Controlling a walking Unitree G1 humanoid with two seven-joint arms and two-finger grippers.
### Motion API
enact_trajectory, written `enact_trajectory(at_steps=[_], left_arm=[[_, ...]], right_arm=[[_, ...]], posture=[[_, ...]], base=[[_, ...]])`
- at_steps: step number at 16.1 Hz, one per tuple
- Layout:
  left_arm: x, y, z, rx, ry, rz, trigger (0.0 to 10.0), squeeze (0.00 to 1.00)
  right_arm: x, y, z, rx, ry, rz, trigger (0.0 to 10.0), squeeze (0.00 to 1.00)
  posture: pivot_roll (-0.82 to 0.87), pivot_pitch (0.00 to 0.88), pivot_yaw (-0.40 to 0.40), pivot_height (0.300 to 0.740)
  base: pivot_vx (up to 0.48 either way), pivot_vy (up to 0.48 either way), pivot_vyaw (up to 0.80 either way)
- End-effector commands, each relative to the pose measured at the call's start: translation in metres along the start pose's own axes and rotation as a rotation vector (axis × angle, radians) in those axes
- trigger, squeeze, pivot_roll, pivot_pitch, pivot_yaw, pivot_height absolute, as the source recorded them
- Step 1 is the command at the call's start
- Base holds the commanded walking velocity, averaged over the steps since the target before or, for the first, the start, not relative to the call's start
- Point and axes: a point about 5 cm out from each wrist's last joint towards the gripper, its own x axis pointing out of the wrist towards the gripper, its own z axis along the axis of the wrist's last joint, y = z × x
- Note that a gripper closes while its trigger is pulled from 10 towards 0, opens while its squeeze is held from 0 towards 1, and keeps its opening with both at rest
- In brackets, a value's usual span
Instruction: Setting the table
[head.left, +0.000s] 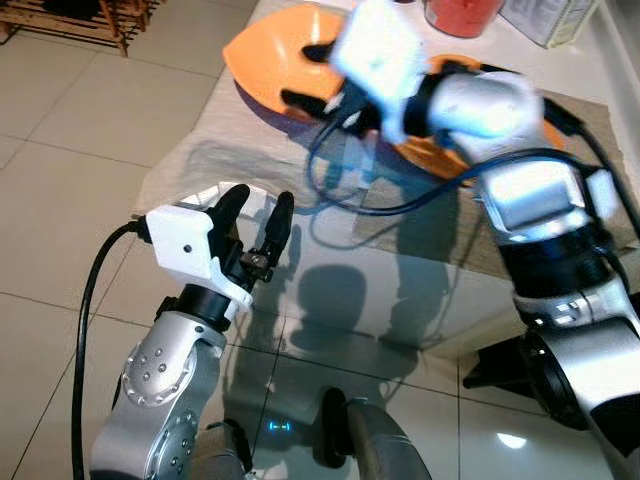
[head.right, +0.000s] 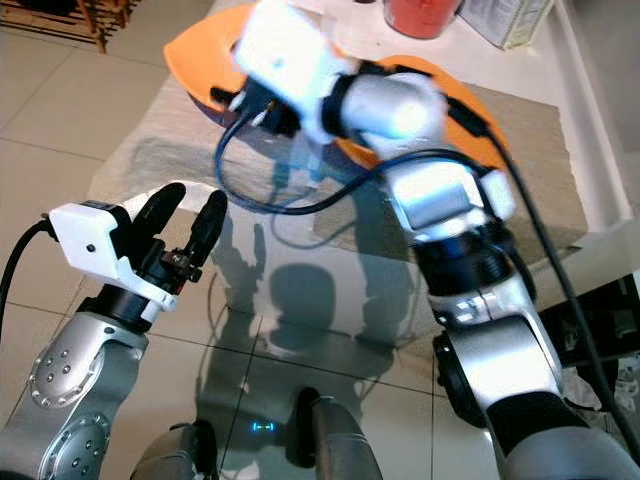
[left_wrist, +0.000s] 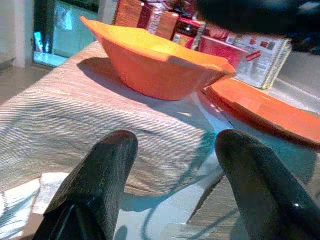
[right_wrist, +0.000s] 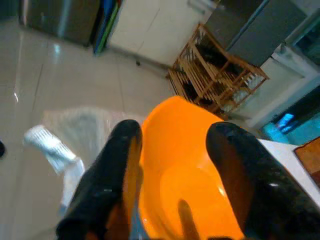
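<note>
An orange bowl (head.left: 265, 55) rests on a beige placemat (head.left: 230, 140) at the table's far left. My right gripper (head.left: 305, 75) is at the bowl's near rim with its fingers wide apart, both over the bowl's inside (right_wrist: 235, 165). An orange plate (left_wrist: 260, 105) lies beside the bowl, partly hidden under my right wrist. My left gripper (head.left: 258, 225) hovers open over the near edge of the table, pointing at the bowl (left_wrist: 150, 65), with nothing between its fingers.
The table top is white (head.left: 400, 290), and the tiled floor shows beyond its edge. A red container (head.left: 462, 15) and a white carton (head.left: 550, 20) stand at the back. A wooden rack (head.left: 80, 20) stands on the floor, far left. Something white (left_wrist: 30, 195) lies by the placemat's near corner.
</note>
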Motion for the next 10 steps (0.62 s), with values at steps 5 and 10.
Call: enact_trajectory(at_steps=[5, 10], left_arm=[[-0.001, 0.016, -0.001, 0.030, 0.002, 0.042, 10.0, 0.00], [-0.014, 0.061, 0.049, -0.102, -0.267, 0.173, 10.0, 0.00]], right_arm=[[-0.053, -0.030, -0.051, 0.673, -0.171, -0.569, 10.0, 0.00], [-0.055, 0.008, -0.045, 0.847, -0.322, -0.452, 10.0, 0.00]], posture=[[-0.08, 0.203, -0.072, 0.740], [-0.07, 0.185, -0.061, 0.740]], base=[[0.000, 0.000, 0.00], [0.000, 0.000, -0.48]])
